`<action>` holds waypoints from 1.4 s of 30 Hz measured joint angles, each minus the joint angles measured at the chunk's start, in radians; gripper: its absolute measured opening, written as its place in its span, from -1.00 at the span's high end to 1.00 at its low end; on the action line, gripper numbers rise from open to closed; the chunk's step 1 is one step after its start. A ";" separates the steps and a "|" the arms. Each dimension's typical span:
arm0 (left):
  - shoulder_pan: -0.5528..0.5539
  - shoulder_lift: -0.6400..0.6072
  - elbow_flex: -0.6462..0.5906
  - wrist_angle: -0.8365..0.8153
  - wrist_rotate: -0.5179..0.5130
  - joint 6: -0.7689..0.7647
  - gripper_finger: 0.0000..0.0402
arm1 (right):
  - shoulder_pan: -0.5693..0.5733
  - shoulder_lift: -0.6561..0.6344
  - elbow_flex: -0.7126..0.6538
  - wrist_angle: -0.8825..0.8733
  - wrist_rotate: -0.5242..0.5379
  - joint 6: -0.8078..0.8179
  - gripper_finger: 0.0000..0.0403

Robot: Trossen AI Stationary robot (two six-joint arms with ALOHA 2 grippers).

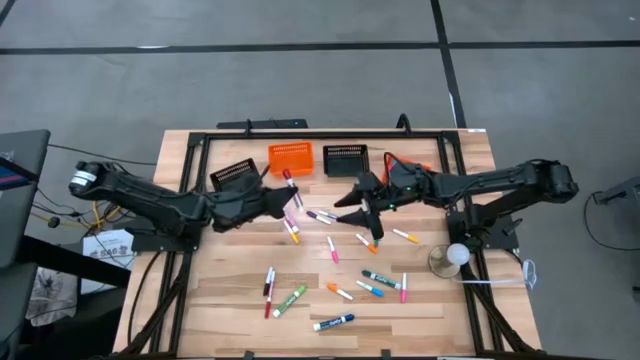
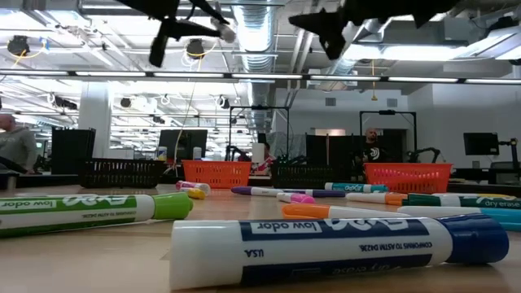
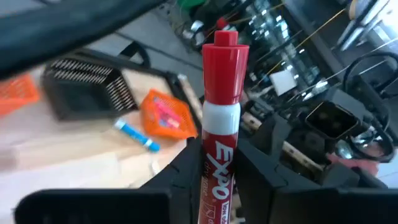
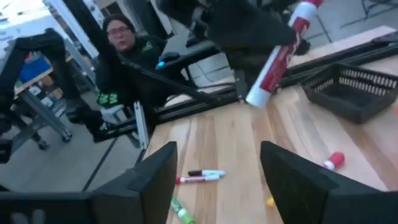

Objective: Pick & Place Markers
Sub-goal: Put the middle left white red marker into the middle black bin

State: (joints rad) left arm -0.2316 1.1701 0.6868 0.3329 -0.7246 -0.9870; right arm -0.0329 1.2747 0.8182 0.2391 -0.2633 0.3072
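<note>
My left gripper (image 1: 288, 200) hangs above the table's far middle, shut on a red-capped white marker (image 3: 221, 112). The same marker (image 4: 277, 59) shows slanted in the right wrist view. My right gripper (image 4: 217, 180) faces it from the right (image 1: 347, 203), open, with nothing between its fingers. Several other markers (image 1: 335, 250) in mixed colours lie flat on the wooden tabletop. Among them are a blue one (image 2: 342, 244) and a green one (image 2: 81, 210) close to the near edge. My left gripper pinches the marker's red-labelled barrel (image 3: 217, 162), below the red cap, between its two fingers. The fingers come about level from the table's left and lie across the marker. The marker is lifted clear and tilted, with its cap end (image 4: 305, 12) up and its white tail (image 4: 256, 96) down.
A black mesh basket (image 1: 235, 175), an orange one (image 1: 290, 157) and a second black one (image 1: 345, 158) stand along the far edge. A black frame (image 1: 320, 135) borders the table. A white ball on a stand (image 1: 455, 256) sits at the right. People show in the room beyond.
</note>
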 joint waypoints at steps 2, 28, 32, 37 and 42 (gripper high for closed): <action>0.010 0.022 0.000 0.056 0.009 0.031 0.63 | -0.009 0.009 -0.005 0.018 0.000 0.013 -0.17; 0.022 0.118 0.018 0.212 0.060 0.146 0.63 | -0.101 0.289 0.222 0.059 -0.132 0.086 -0.24; 0.022 0.118 0.018 0.211 0.060 0.149 0.62 | -0.100 0.320 0.255 0.061 -0.153 0.086 -0.24; 0.022 0.118 0.018 0.211 0.060 0.152 0.63 | -0.107 0.317 0.262 0.045 -0.139 0.078 -0.23; 0.022 0.118 0.018 0.214 0.060 0.152 0.61 | -0.129 0.316 0.262 0.030 -0.131 0.085 -0.14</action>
State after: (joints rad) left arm -0.2096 1.2881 0.7048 0.5468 -0.6646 -0.8349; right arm -0.1622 1.5905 1.0798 0.2687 -0.3943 0.3926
